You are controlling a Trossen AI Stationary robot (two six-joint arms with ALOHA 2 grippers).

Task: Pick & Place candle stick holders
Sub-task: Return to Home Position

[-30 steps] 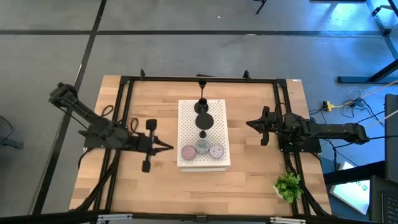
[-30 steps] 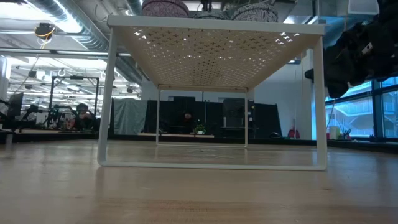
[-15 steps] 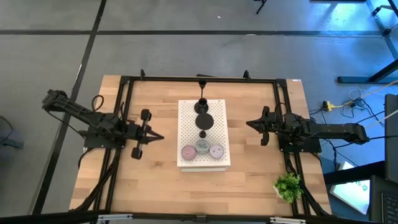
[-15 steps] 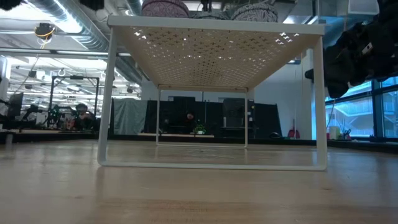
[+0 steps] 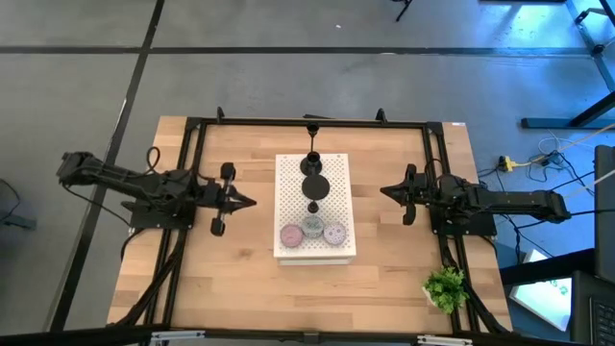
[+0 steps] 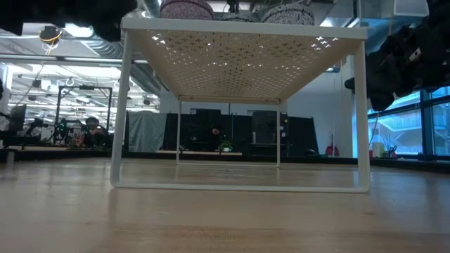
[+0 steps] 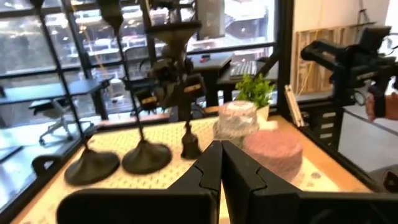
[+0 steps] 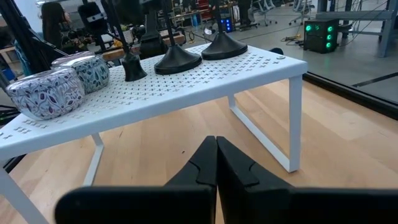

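Left claw (image 5: pixel 246 201) farther from the shelf (image 5: pixel 288 183) than before, closed tight, plain only in wrist views; right claw (image 5: pixel 386 191) likewise closed.

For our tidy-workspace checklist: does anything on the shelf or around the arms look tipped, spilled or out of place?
Nothing stands out. The black holders stand upright in a line on the white shelf, the round candles sit side by side, and the left pincer and right pincer are shut, clear of it.

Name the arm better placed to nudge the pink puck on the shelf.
Left, likely. The pink puck sits on the left side of the shelf, nearest the left end effector; the right end effector must cross the other two pucks.
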